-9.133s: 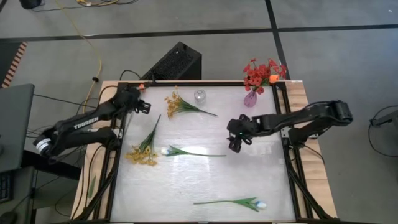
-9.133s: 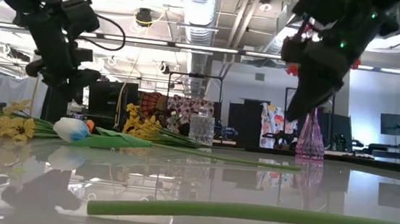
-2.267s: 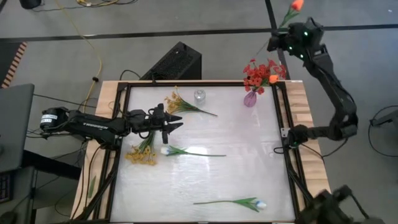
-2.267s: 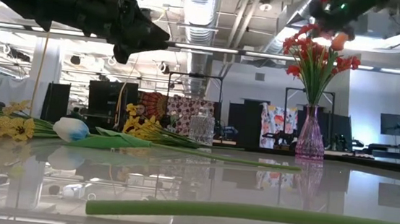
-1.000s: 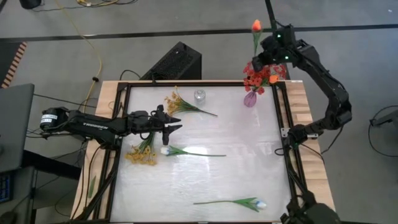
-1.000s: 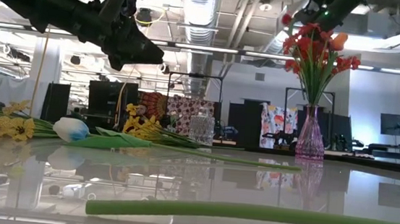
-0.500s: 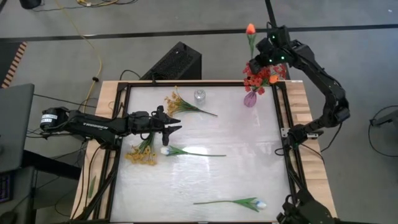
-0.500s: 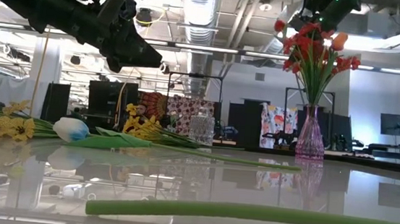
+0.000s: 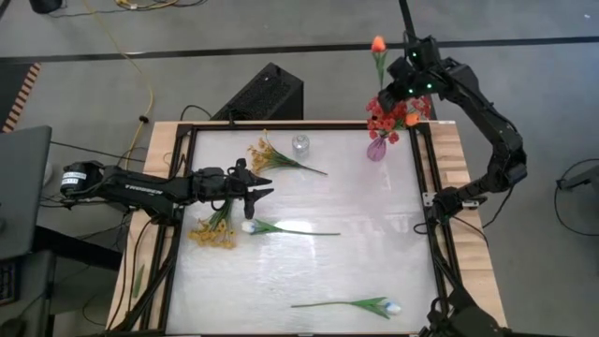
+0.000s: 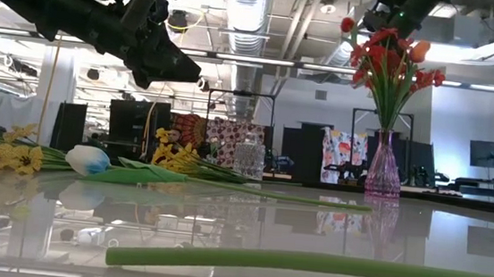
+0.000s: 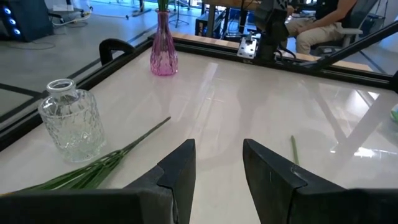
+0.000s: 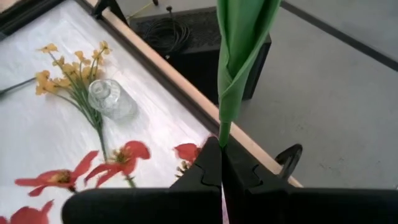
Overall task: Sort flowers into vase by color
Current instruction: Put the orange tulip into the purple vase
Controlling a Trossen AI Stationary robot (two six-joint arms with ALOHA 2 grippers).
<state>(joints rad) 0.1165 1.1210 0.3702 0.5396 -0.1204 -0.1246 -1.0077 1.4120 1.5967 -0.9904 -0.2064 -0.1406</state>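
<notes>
Orange tulip [image 9: 378, 44], light and floppy, hangs pinched low on its stem by right fingers [image 12: 219, 167] above the pink vase [image 9: 376, 148]; left fingers [image 11: 214, 171] hover spread.

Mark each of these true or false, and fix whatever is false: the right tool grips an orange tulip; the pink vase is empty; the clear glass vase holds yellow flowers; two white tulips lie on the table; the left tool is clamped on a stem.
1. The right tool grips an orange tulip by its stem. True.
2. The pink vase is empty. False: it holds red flowers and one orange bud.
3. The clear glass vase holds yellow flowers. False: it is empty; a yellow spray lies beside it on the table.
4. Two white tulips lie on the table. True: one near the left side, one near the front edge.
5. The left tool is clamped on a stem. False: it is open, holding nothing.
</notes>
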